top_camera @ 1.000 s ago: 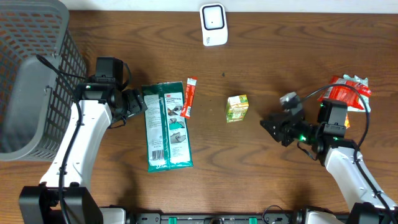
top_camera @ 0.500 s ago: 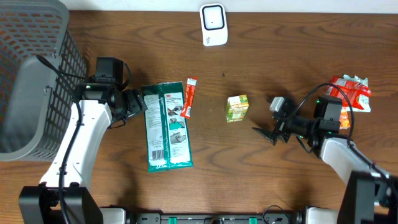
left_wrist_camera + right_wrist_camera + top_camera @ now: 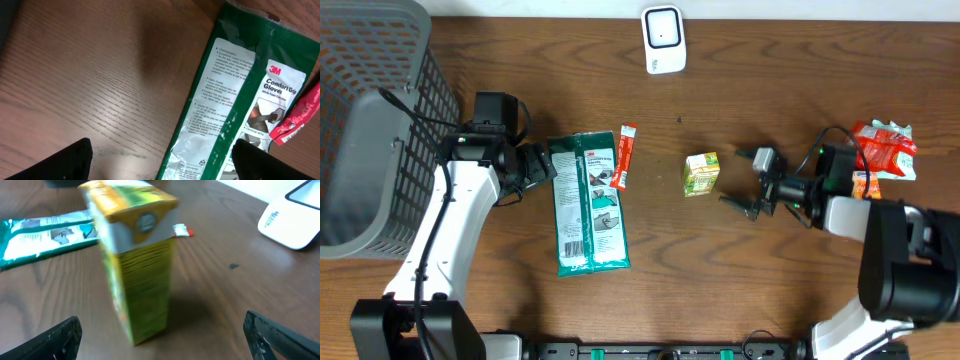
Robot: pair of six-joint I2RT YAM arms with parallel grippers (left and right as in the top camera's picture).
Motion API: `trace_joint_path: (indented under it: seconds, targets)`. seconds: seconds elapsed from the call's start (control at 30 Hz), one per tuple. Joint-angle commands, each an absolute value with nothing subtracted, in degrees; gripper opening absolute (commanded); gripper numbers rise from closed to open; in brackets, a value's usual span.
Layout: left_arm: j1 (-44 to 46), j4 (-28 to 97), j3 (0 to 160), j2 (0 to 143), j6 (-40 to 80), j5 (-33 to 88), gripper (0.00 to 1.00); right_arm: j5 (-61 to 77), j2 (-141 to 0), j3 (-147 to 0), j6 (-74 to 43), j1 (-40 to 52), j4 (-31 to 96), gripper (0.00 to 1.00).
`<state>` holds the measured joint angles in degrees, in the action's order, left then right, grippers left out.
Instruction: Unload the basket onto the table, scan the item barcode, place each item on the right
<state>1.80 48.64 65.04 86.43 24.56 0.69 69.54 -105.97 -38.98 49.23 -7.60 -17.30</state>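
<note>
The right gripper (image 3: pixel 162 339) stands wide, its 2 fingers at the bottom corners of the right wrist view, holding nothing. It is low and level with the table (image 3: pixel 770 280), facing the side of the small yellow-green carton (image 3: pixel 137 260). This is probably a line-up for a side grip, so the carton looks like the item to scan. The carton stands upright near the table's middle, close ahead of the open fingers but not yet between them. It sits well apart from the white scanner (image 3: pixel 663 38) at the far edge, so it would need lifting and turning toward that window.

The left gripper (image 3: pixel 167 161) is also wide and empty, hovering at the edge of the green glove packet (image 3: pixel 235 100). A red sachet (image 3: pixel 297 112) lies beside that packet.
</note>
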Motion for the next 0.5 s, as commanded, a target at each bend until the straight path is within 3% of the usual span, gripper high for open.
trace_joint_path:
  seconds: [0.0, 0.47]
  targets:
    - [1.67, 48.82, 65.49, 86.37, 24.03, -0.08, 0.90, 75.20, -109.32, -43.13, 47.57, -8.27, -17.37, 0.99]
    - [1.67, 48.82, 65.49, 86.37, 24.03, -0.08, 0.90, 82.19, -116.29, -45.74, 48.34, -7.86, -18.94, 0.99]
